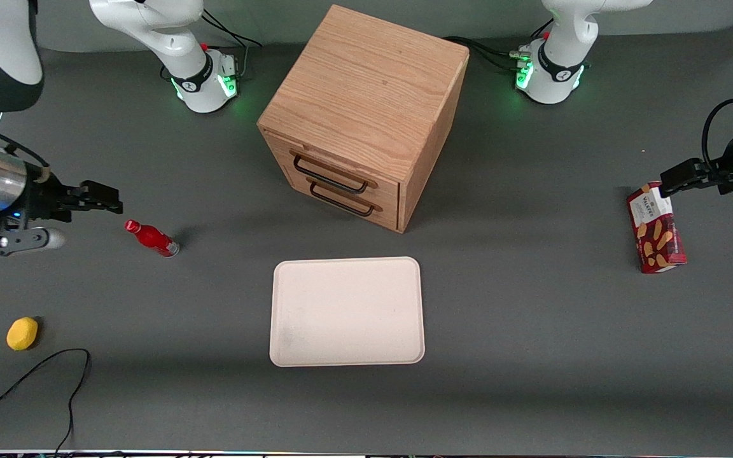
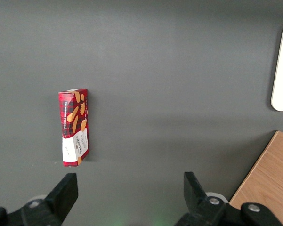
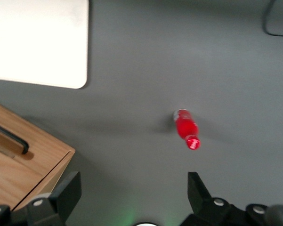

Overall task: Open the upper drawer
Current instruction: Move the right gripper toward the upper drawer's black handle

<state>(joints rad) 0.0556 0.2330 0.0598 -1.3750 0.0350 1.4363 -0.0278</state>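
The wooden cabinet (image 1: 366, 108) stands mid-table, its front turned toward the working arm's end. Its upper drawer (image 1: 384, 189) sits flush with the cabinet front, and a thin black bar handle (image 1: 331, 178) runs across it. The lower drawer's handle (image 1: 343, 202) is just beneath. My gripper (image 1: 104, 198) hovers high toward the working arm's end of the table, well apart from the cabinet, open with nothing between its fingers. In the right wrist view the gripper (image 3: 133, 190) shows bare table between its fingers, with a cabinet corner (image 3: 42, 162) and part of a black handle (image 3: 9, 137) in sight.
A red bottle (image 1: 152, 238) (image 3: 187, 129) lies on the table just nearer the camera than my gripper. A cream tray (image 1: 347, 312) (image 3: 37, 42) lies in front of the cabinet. A lemon (image 1: 22, 333) and a black cable (image 1: 35, 381) lie nearer the camera. A red biscuit box (image 1: 656, 229) (image 2: 75, 127) lies at the parked arm's end.
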